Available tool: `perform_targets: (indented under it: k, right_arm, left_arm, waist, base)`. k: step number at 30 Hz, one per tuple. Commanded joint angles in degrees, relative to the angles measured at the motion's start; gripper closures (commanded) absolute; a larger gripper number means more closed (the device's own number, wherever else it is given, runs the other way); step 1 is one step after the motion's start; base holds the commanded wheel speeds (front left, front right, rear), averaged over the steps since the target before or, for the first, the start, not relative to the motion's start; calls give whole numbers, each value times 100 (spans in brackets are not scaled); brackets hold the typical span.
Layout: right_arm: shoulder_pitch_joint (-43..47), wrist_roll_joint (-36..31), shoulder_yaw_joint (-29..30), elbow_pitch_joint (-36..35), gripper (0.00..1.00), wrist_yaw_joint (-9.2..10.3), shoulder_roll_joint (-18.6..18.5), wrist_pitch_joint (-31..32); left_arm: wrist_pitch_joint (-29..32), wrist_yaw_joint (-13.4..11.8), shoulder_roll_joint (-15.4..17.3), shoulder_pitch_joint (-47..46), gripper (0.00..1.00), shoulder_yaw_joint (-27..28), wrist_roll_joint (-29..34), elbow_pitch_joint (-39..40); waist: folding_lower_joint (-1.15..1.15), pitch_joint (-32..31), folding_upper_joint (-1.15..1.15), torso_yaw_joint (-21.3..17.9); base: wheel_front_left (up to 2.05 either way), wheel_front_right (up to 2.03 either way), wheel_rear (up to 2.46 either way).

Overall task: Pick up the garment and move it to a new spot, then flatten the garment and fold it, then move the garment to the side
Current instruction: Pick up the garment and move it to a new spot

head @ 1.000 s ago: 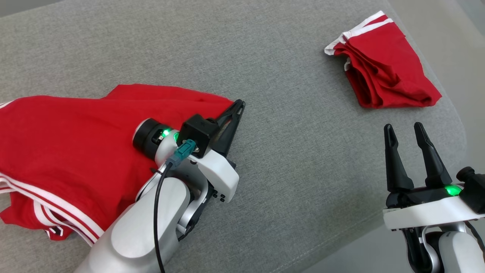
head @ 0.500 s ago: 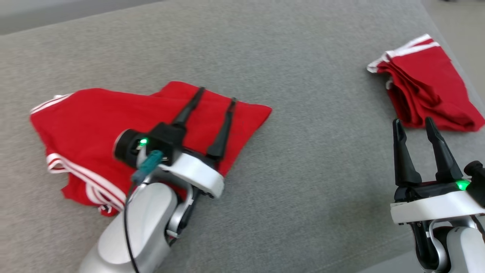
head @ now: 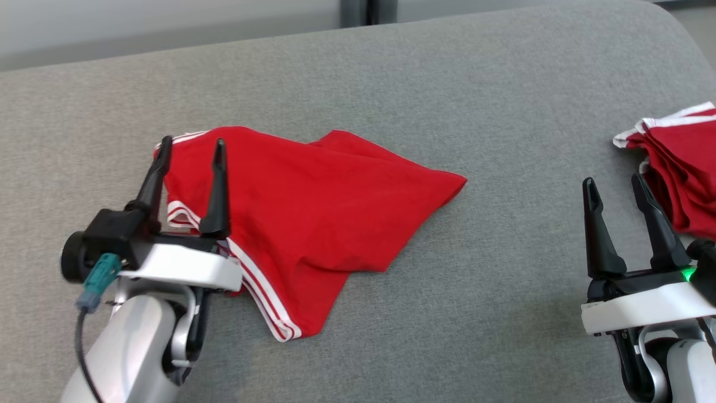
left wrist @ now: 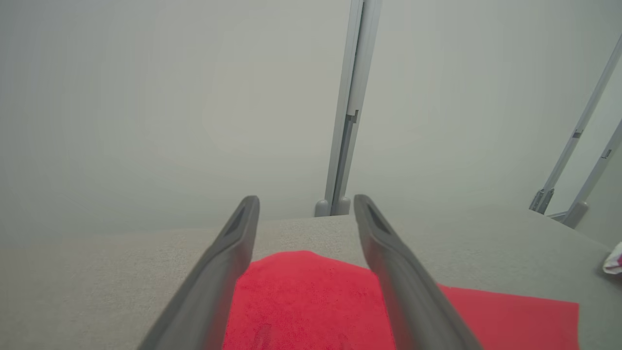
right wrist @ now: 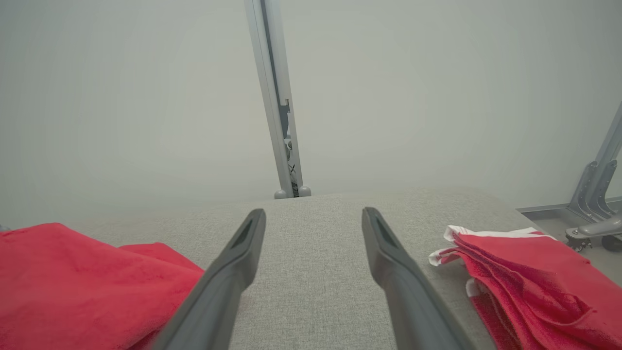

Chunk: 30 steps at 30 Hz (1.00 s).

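Note:
A red garment [head: 324, 212] with white stripes lies crumpled on the grey cushion, left of the middle in the head view. It also fills the bottom of the left wrist view as red cloth [left wrist: 301, 301] and sits at the lower left in the right wrist view [right wrist: 73, 282]. My left gripper [head: 190, 148] hovers open over the garment's left edge with nothing between its fingers. My right gripper [head: 614, 187] stands open at the lower right over bare cushion, well away from the garment.
A second red garment [head: 679, 168], folded, with white trim, lies at the cushion's right edge, also seen at the right in the right wrist view [right wrist: 529, 287]. The grey cushion [head: 391, 84] ends at a pale wall with a metal post [left wrist: 347, 121] behind.
My left gripper went from shut at the garment's right corner to open, and now sits over its left edge. The head camera has turned, shifting the whole picture rightward. The right gripper stayed open.

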State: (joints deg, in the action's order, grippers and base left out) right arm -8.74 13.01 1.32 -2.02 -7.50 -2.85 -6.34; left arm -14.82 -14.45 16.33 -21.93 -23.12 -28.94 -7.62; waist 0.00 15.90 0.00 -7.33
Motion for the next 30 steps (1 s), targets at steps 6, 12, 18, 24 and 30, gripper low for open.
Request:
perform_targets:
  k: [6, 12, 18, 24, 30]
  right_arm:
    - [161, -135, 11, -47, 0, 2, -20, 129]
    - [309, -208, 24, -105, 0, 2, -21, 243]
    - [478, -284, 84, -159, 0, 2, -20, 340]
    - [656, -322, 129, -207, 0, 2, -39, 452]
    - [830, -346, 152, -266, 0, 2, -38, 511]
  left_arm:
    - [-29, 32, 152, 600, 0, 656, 101, 533]
    - [-30, 205, 141, 1294, 0, 1270, 216, 994]
    - [-31, 531, 252, 1779, 0, 1523, 149, 1064]
    - [-31, 695, 433, 2130, 0, 1725, -74, 981]
    - [102, 830, 567, 2369, 0, 1653, -96, 965]
  waist:
    - [0, -299, 0, 306]
    - [0, -514, 0, 453]
    - [0, -711, 0, 562]
    - [0, -942, 0, 612]
    - [0, -1075, 0, 634]
  base:
    - [0, 0, 0]
    - [0, 0, 0]
    - [0, 0, 0]
    - [0, 0, 0]
    - [0, 0, 0]
